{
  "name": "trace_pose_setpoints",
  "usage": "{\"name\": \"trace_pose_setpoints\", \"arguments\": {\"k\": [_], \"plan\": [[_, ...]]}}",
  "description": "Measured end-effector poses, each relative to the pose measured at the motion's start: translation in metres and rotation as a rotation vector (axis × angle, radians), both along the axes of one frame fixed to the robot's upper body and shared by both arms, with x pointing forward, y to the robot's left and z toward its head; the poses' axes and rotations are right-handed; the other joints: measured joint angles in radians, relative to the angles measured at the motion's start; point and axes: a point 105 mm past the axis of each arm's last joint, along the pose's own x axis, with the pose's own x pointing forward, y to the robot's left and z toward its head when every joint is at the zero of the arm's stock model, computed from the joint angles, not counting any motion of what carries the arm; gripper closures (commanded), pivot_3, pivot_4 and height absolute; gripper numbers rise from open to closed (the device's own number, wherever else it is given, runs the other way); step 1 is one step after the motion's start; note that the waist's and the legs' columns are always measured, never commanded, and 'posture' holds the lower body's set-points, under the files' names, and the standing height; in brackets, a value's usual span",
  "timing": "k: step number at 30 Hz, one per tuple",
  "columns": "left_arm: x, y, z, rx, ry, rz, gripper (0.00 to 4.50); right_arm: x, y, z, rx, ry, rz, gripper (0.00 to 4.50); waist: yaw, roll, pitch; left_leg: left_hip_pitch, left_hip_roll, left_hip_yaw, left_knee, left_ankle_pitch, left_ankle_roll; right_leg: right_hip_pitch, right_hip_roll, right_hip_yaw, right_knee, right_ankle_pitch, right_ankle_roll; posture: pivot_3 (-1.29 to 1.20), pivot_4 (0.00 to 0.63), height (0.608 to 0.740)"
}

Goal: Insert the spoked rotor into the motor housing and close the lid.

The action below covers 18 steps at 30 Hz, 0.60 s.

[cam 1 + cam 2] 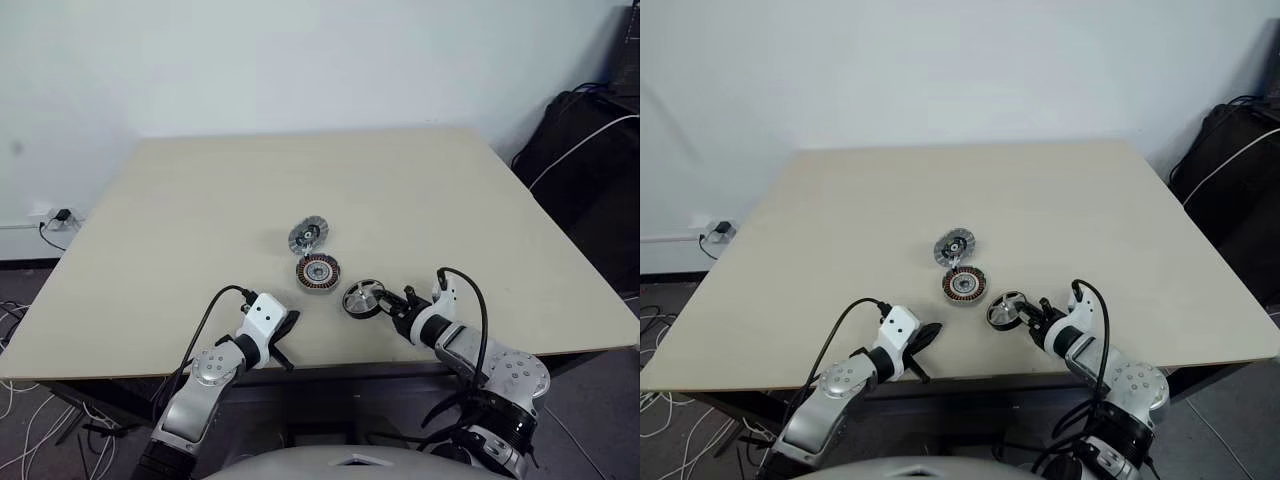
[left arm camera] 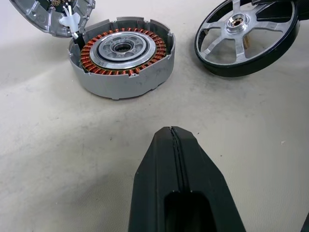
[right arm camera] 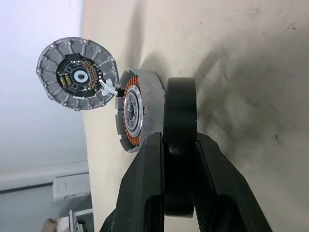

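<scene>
The spoked rotor (image 1: 362,298), silver with a black rim, stands tilted on its edge on the table, right of the motor housing (image 1: 317,272). My right gripper (image 1: 393,308) is shut on the rotor's rim (image 3: 179,111), one finger on each face. Copper windings ring the inside of the housing (image 2: 123,53), which lies open side up. Just beyond it the lid (image 1: 308,237) leans open, ribbed rim and dark centre showing, joined to the housing by a small white piece. My left gripper (image 1: 285,335) rests shut and empty near the table's front edge, left of the housing.
The beige table (image 1: 200,200) has its front edge just under both arms. A dark bag with a white cable (image 1: 590,150) sits beyond the table's right side. A wall socket with a plug (image 1: 55,215) is low at the left.
</scene>
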Motion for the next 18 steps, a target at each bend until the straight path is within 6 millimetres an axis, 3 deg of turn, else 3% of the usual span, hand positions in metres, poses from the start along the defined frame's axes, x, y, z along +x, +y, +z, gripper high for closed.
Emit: {"name": "trace_pose_setpoints", "arguments": {"k": [4,8,11,18], "plan": [[0.000,0.000,0.001,0.002,-0.003,-0.004,4.50,0.011,-0.003,0.013,0.025,-0.074,-0.056,4.08,0.000,0.001,0.001,-0.001,0.000,0.000,-0.001,0.000,0.000,-0.001,0.000,0.000,0.000,0.000,-0.001,0.00,0.000,0.740],[0.000,0.000,0.003,0.002,-0.009,-0.010,4.50,0.025,0.006,0.028,0.037,-0.139,-0.055,4.08,-0.001,0.002,0.001,-0.001,0.000,0.000,-0.001,0.000,0.000,-0.001,0.000,0.000,0.000,0.002,-0.003,0.00,0.000,0.740],[0.000,0.000,0.005,0.004,-0.011,-0.012,4.50,0.035,0.023,0.034,0.053,-0.163,-0.013,4.08,-0.002,0.002,0.001,-0.001,0.000,0.000,-0.001,0.000,0.000,-0.001,0.000,0.000,0.000,0.003,-0.005,0.00,0.000,0.740],[-0.001,0.005,0.004,0.014,-0.007,0.007,4.50,0.048,0.064,0.026,0.105,-0.133,0.087,4.08,-0.001,0.002,0.002,-0.001,0.000,0.000,-0.001,0.000,0.000,-0.002,0.001,0.001,0.000,0.003,-0.006,0.00,0.000,0.740]]}}
